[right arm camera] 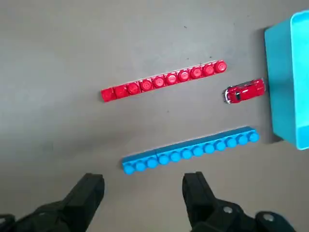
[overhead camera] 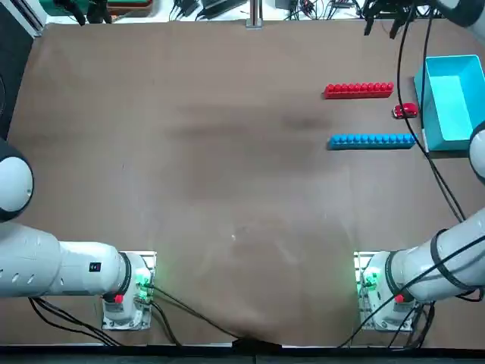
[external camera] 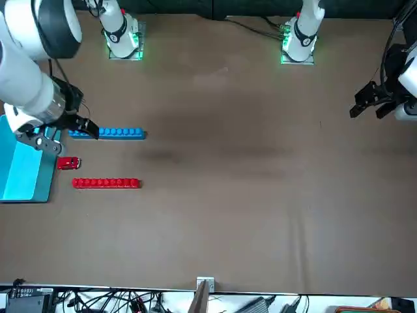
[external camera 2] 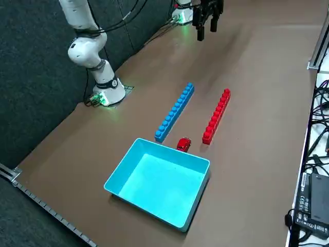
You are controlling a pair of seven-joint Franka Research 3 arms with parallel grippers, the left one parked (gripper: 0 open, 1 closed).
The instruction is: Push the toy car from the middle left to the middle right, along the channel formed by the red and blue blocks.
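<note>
The tiny red toy car (overhead camera: 405,111) (right arm camera: 245,91) sits at the right end of the channel (overhead camera: 364,115), just past the red bar's end and close to the light-blue box. The red bar (overhead camera: 359,90) (right arm camera: 164,80) and the longer blue bar (overhead camera: 371,140) (right arm camera: 190,151) lie parallel on the brown table. My right gripper (right arm camera: 142,193) (external camera: 62,134) hangs raised above the table over the bars, open with nothing between its fingers. It touches neither the car (external camera: 68,163) (external camera 2: 183,144) nor a bar.
A large light-blue box (overhead camera: 453,102) (external camera 2: 172,152) stands open at the table's right edge, right beside the car and the bars' right ends. Cables (overhead camera: 443,189) hang from the right arm. Bare brown tabletop stretches to the left of the bars.
</note>
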